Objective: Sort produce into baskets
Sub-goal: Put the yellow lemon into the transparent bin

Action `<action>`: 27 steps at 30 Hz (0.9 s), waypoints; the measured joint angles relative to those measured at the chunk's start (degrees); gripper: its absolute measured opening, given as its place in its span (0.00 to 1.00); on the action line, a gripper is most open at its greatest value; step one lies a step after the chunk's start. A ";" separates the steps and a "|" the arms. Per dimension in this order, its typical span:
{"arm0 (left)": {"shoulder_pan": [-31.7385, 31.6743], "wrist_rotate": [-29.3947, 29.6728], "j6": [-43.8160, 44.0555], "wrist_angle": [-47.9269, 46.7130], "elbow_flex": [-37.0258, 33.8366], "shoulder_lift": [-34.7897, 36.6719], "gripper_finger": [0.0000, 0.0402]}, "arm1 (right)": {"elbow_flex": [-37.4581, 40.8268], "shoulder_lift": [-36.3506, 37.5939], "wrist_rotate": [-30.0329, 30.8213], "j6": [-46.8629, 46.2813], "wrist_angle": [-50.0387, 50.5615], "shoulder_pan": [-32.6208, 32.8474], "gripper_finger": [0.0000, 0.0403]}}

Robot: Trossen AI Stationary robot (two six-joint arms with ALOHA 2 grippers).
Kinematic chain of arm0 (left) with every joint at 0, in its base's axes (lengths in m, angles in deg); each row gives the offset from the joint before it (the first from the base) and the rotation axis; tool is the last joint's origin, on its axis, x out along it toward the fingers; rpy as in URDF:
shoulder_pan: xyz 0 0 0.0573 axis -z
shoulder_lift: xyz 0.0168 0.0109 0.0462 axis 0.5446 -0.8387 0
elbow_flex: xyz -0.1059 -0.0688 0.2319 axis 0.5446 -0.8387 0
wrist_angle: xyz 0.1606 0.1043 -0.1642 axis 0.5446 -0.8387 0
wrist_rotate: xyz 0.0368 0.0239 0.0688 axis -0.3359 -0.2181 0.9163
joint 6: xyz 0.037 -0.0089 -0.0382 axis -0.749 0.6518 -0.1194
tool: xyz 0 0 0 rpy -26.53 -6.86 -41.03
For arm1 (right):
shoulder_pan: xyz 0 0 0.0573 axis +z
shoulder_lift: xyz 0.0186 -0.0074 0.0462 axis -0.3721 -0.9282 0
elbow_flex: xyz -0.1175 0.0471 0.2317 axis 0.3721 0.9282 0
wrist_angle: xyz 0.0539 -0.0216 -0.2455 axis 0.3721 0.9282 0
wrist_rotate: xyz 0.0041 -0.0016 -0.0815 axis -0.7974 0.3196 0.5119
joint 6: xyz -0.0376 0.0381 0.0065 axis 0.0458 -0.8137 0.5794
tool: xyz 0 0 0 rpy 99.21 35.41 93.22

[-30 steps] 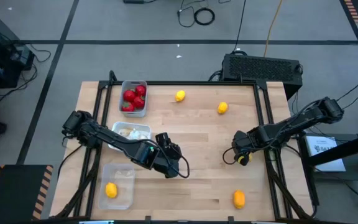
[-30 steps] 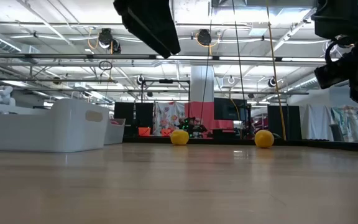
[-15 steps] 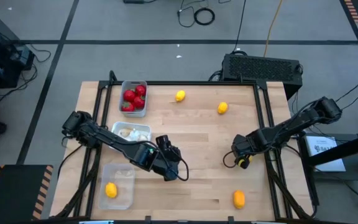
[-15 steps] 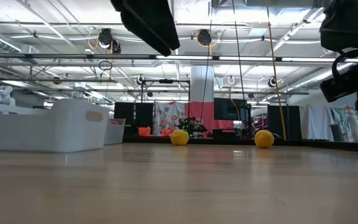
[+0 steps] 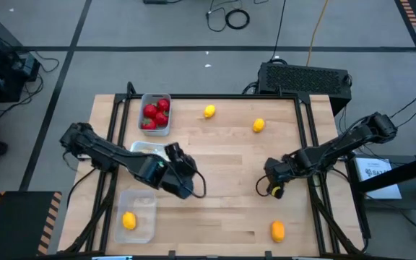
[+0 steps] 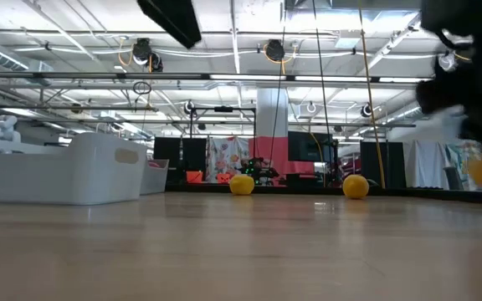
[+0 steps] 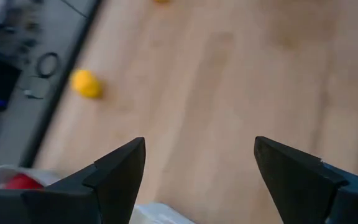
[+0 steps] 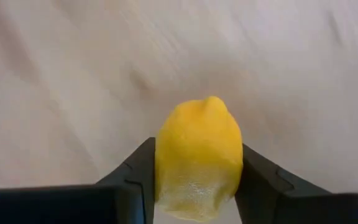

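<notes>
The right gripper is clamped on a yellow lemon, and against half a second ago it has shifted a little toward the counter's middle and front, carrying the fruit; in the high view the lemon shows at the gripper's tip, off to the right of centre. The left gripper, fingers apart and holding nothing, has pulled back toward the left side and now hangs over the bare counter just right of the white basket of garlic-like bulbs. That clears the middle of the counter, so the held lemon looks bound for the clear basket at front left, where one orange lemon already lies. The red fruits sit in the grey basket. Three more lemons wait loose: two near the back edge and one at front right.
</notes>
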 joint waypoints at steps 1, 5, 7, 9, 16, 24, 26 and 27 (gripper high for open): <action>-0.13 1.57 0.30 -0.07 -0.53 1.23 0.77 | -0.17 0.00 1.48 1.31 -3.90 0.00 0.35; -1.17 3.96 0.69 0.89 -6.06 6.55 0.77 | -0.20 -1.22 5.94 9.01 -27.20 0.00 0.40; -2.13 3.71 1.62 1.24 -9.99 9.38 0.77 | -0.20 -3.24 8.11 14.15 -40.12 0.08 0.43; -3.30 2.69 2.95 1.62 -14.15 12.59 0.77 | -0.24 -6.44 8.86 19.52 -53.87 0.09 0.44; -5.93 -1.25 6.12 8.28 -27.78 24.12 0.77 | -2.42 -25.27 9.03 35.66 -93.62 0.31 0.43; -7.59 -1.30 6.74 15.20 -36.71 32.93 0.77 | -22.14 -48.23 8.63 46.79 -106.97 0.44 0.43; -8.42 -0.29 6.75 15.23 -37.08 33.73 0.77 | -29.33 -53.64 6.43 49.54 -105.72 0.52 0.43; -8.87 0.04 6.75 15.29 -37.09 34.03 0.77 | -33.00 -56.27 5.53 50.79 -105.22 0.52 0.43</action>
